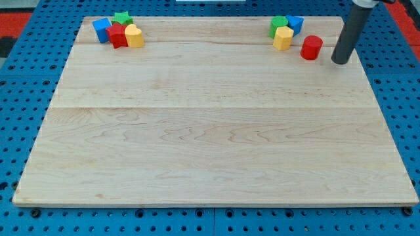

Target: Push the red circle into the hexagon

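Our tip (340,61) rests just right of the red circle (312,47), apparently not touching. We carry no gripper, holding nothing. The yellow block (283,37), perhaps the hexagon, sits left.

I work over a pale wooden board (216,131) lying on a blue pegboard (26,118). At its far left, a blue block (101,29), green star (122,18), red block (117,36) and yellow block (134,36) huddle touching. At far right, a green block (278,25), blue block (295,23) and yellow block (283,38) cluster; the red circle (311,48) sits just right of them, with my tip (340,62) near on its right.
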Robot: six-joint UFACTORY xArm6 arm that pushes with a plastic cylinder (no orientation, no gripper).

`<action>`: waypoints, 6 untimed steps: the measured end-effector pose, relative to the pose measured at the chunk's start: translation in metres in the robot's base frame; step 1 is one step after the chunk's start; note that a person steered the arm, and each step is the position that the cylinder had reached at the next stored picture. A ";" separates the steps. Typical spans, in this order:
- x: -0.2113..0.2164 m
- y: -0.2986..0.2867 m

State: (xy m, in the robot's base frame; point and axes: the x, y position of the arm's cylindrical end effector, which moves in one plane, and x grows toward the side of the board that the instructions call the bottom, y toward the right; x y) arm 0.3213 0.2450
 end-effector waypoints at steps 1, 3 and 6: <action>-0.017 -0.028; -0.020 -0.045; -0.001 0.010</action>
